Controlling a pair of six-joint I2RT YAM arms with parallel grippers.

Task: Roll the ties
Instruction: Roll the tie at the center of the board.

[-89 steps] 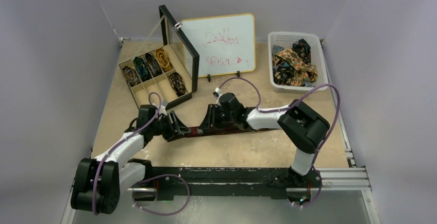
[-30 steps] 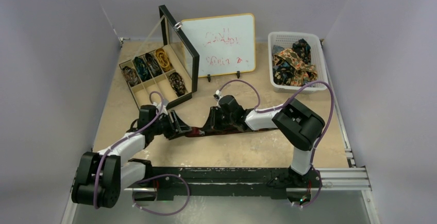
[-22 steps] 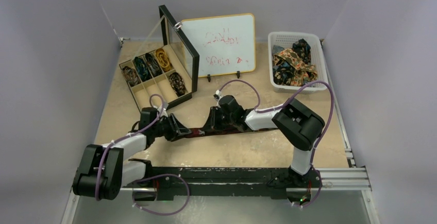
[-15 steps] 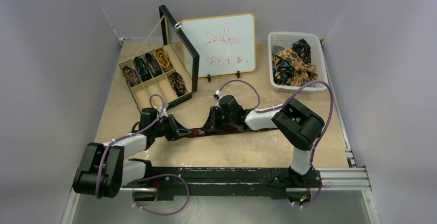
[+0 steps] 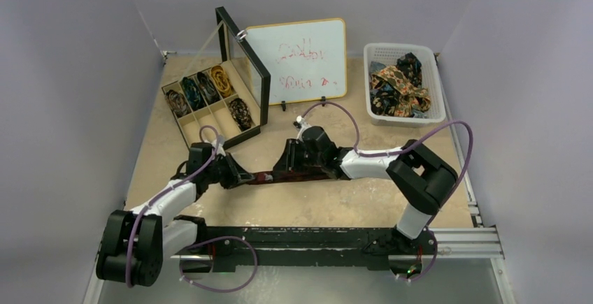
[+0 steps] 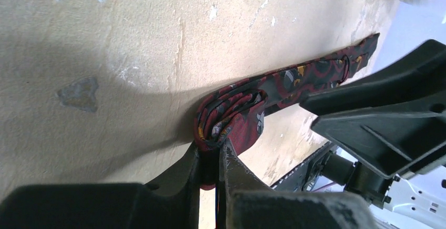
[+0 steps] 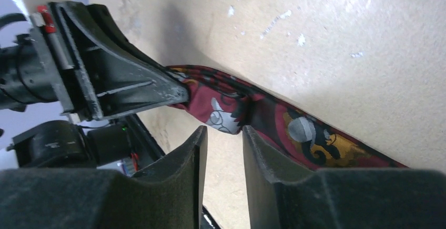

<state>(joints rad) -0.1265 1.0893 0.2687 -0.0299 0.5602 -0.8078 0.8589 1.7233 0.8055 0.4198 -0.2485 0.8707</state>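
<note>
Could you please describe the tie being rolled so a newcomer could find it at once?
On the tan table, in front of the whiteboard, a dark maroon tie lies stretched out across the middle. Unlike the ties heaped in the white basket or coiled in the divided box, it lies on the bare tabletop, one end partly rolled and pinched in the left fingers.

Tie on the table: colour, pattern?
Dark maroon tie with grey and gold motifs; right wrist view.

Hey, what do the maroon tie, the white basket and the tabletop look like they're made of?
The maroon tie looks like soft woven fabric, since it folds in layers and carries a pattern; the white basket is likely moulded plastic, with slotted walls; the tabletop seems to be matte tan board, scuffed with pale chips.
</note>
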